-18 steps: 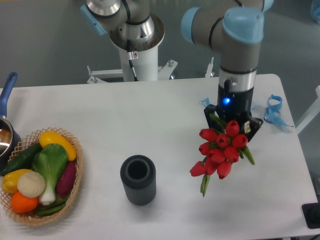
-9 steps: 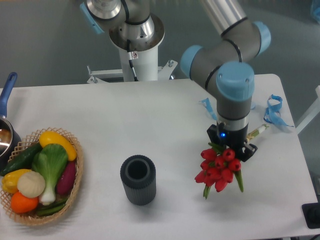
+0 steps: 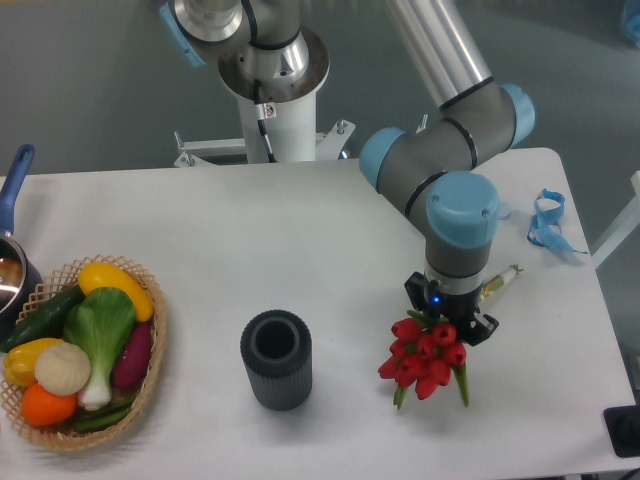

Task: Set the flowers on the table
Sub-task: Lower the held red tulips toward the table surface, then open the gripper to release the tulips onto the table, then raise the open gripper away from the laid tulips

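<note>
I have the arm reaching down over the right half of the table [image 3: 330,230], and the gripper [image 3: 449,326] is closed on the flowers [image 3: 424,358], pinching the bunch somewhere along the stems; the jaws themselves sit mostly behind the wrist and the red heads, so I read the grip from the way the bunch hangs off the tool rather than from a clear view of the fingers. The tulip heads cluster just below the gripper and point toward the camera, with a couple of green leaves trailing toward the front edge. I judge this as the lowering step of the placement: the bunch is out in the open, well to the right of the dark vase [image 3: 276,359] and far from the wicker basket [image 3: 150,375] of vegetables at the left. From this overhead angle I cannot tell whether the blooms already touch the white surface or hang just above it. My next move calls for easing down until the bunch rests on the top, then spreading the jaws and lifting straight up so the stems don't drag along with the tool.
</note>
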Controlling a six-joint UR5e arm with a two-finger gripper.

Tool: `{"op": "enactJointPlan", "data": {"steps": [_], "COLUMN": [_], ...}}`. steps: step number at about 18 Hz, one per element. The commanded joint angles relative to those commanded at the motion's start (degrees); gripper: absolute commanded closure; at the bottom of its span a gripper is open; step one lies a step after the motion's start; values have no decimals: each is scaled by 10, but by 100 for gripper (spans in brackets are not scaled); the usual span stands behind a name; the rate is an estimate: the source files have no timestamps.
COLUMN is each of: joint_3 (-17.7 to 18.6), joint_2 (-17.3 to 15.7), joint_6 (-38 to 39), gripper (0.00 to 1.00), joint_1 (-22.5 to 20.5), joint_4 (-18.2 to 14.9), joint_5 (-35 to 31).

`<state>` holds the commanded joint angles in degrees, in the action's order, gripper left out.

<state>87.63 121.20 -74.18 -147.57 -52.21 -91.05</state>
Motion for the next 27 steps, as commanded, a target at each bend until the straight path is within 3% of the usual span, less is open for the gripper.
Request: {"op": "enactJointPlan", "data": {"steps": [4, 6, 8, 9, 10, 17, 21, 27], "joint_3": [0, -1, -2, -3, -4, -4, -6, -63], "joint_2": [8, 11, 13, 14, 15, 5, -31, -63], "joint_6": [3, 1, 1, 0, 0, -1, -1, -6], "gripper": [41, 29, 24, 7, 0, 0, 0, 0], "joint_1": [4, 5, 5, 5, 5, 5, 4, -26], "joint_4": [1, 3, 12, 17, 22, 28, 30, 30], "joint_5": [0, 0, 0, 0, 0, 0, 0, -9]}}
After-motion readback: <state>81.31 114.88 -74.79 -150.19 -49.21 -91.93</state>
